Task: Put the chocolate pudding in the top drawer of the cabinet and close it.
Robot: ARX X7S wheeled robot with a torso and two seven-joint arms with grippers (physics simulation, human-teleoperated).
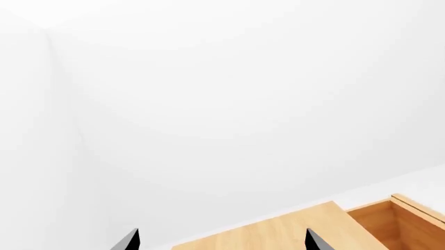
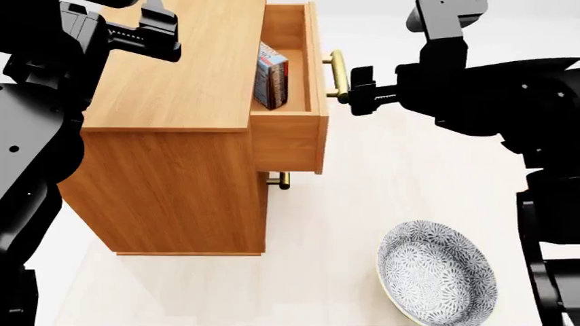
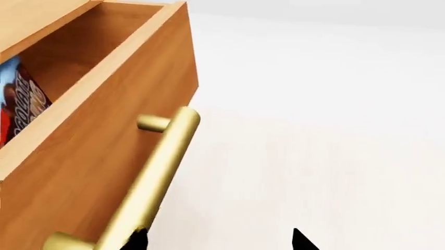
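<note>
The cabinet (image 2: 172,102) stands at the left of the head view, and its top drawer (image 2: 288,139) is pulled out to the right. The chocolate pudding (image 2: 271,83) stands on edge inside the drawer, and its blue and brown face (image 3: 21,104) also shows in the right wrist view. My right gripper (image 2: 356,89) is open just to the right of the brass handle (image 2: 335,73), holding nothing. In the right wrist view the handle (image 3: 163,172) runs past one tip of that gripper (image 3: 217,240). My left gripper (image 2: 161,37) hovers open over the cabinet's top (image 1: 278,229).
A blue-patterned bowl (image 2: 437,278) sits on the pale floor at the front right. The lower drawer's handle (image 2: 279,180) pokes out under the open drawer. Part of the open drawer (image 1: 396,219) shows in the left wrist view against white walls.
</note>
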